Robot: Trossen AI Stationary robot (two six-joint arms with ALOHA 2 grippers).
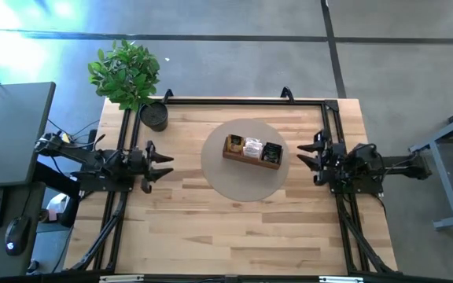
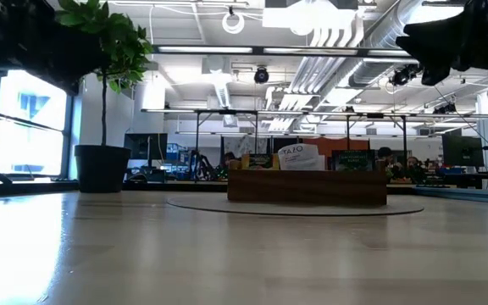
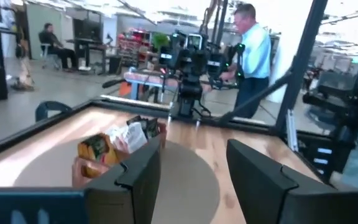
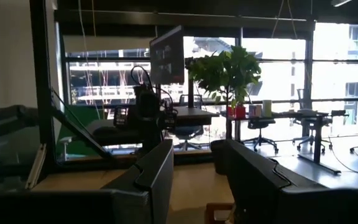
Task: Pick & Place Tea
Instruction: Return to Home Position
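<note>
Tea (image 1: 252, 147) is all sitting in the wooden tray (image 1: 250, 161) mid-worktop (image 1: 211, 228), long axis running arm to arm, with the left arm (image 1: 104, 161) and right arm (image 1: 364, 163) parked off either end, jaws part open and empty, right one a bit nearer.

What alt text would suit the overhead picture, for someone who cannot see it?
A wooden tray of tea packets sits on a grey mat on the table. The left gripper and right gripper, both open, point toward it from either side. A potted plant stands at one corner.
</note>
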